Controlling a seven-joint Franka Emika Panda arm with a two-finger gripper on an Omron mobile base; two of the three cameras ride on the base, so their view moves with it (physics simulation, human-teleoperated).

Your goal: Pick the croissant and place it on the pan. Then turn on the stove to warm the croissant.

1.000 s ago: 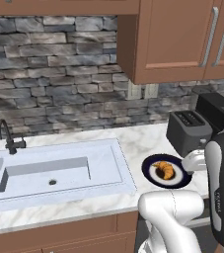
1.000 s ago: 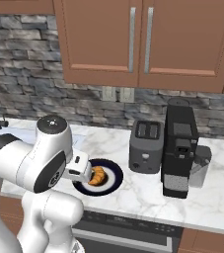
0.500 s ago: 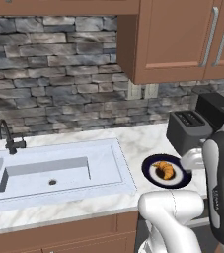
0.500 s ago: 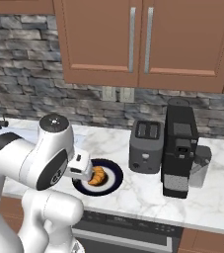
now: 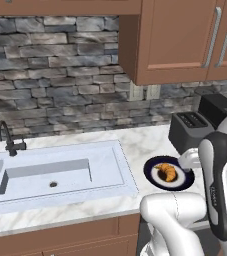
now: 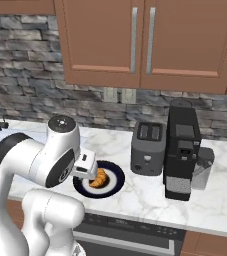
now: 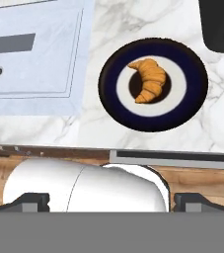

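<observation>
Golden croissant [image 7: 149, 79] centred on plate [image 7: 192, 99] | gripper [image 7: 111, 200] apparently open, tips barely visible

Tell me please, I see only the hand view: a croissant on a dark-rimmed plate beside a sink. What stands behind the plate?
Observer: A dark toaster stands just behind and to the right of the plate, with a black coffee machine beside it.
Operator: Is the croissant touched by the hand?
Observer: The right base view shows the arm's white wrist block still well clear of the croissant; it does not touch it.
Operator: Is a faucet at the sink?
Observer: Yes, a dark faucet stands at the sink's back left.
</observation>
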